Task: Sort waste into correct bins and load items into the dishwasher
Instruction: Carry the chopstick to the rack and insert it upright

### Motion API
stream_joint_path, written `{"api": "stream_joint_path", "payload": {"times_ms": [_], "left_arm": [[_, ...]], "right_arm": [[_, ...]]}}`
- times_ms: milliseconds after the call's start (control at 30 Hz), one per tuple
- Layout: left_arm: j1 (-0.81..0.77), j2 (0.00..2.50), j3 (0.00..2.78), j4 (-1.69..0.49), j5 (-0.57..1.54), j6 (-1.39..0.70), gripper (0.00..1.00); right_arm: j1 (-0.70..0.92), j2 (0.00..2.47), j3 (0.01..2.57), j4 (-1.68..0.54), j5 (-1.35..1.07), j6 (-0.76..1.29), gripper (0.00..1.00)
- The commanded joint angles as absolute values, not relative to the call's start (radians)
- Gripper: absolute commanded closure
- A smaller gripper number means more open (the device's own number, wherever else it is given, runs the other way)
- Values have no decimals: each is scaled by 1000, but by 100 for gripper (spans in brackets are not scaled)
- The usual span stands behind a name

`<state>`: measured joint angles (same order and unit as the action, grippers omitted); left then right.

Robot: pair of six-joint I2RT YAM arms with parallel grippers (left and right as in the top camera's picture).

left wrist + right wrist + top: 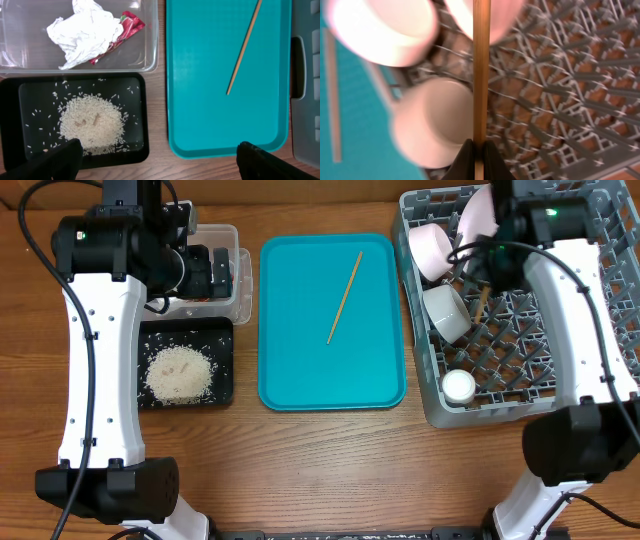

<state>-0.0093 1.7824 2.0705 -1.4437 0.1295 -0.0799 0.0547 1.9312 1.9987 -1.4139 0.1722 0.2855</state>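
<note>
The teal tray (300,370) lies open, only 1 loose chopstick (344,297) on it. In the dish rack (515,370), 2 bowls (447,312), a plate (478,215) and a cup (459,387) crowd the left side; the right arm (580,310) with its held chopstick (481,65) overhangs the middle pegs.

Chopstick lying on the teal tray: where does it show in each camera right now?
Overhead: chopstick lies diagonally, upper middle of the teal tray.
Left wrist: chopstick at upper right, slanting across the tray.
Right wrist: probably the blurred pale strip at far left; the centred stick is a second chopstick in the right gripper.
Shared landmark: the teal tray.
</note>
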Motion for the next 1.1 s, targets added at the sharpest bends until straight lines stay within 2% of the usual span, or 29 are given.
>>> {"api": "stream_joint_path", "payload": {"times_ms": [0, 333, 500, 567, 600, 633, 667, 700, 900, 1067], "left_arm": [[-7, 1762, 2090, -1439, 123, -90, 0], [-7, 1762, 2090, -1440, 123, -90, 0], [-7, 1762, 2090, -1440, 123, -90, 0], [-7, 1762, 2090, -1440, 123, -90, 0], [-7, 1762, 2090, -1440, 123, -90, 0], [-7, 1762, 2090, -1440, 123, -90, 0], [-7, 1762, 2090, -1440, 123, -90, 0], [-7, 1762, 2090, -1440, 123, -90, 0], [-7, 1762, 2090, -1440, 123, -90, 0], [-7, 1762, 2090, -1440, 123, -90, 0]], "right_arm": [[23, 1936, 1942, -1411, 146, 209, 96], [11, 1936, 1805, -1418, 103, -12, 96], [10, 1936, 1793, -1424, 104, -31, 96], [10, 1936, 1793, -1424, 104, -31, 93], [10, 1936, 1793, -1423, 104, -31, 82], [10, 1936, 1793, -1421, 103, -30, 52], [10, 1935, 1794, -1420, 103, -30, 29], [10, 1935, 1795, -1420, 103, -30, 0], [11, 1935, 1879, -1455, 78, -27, 0], [12, 1935, 2063, -1506, -77, -27, 0]]}}
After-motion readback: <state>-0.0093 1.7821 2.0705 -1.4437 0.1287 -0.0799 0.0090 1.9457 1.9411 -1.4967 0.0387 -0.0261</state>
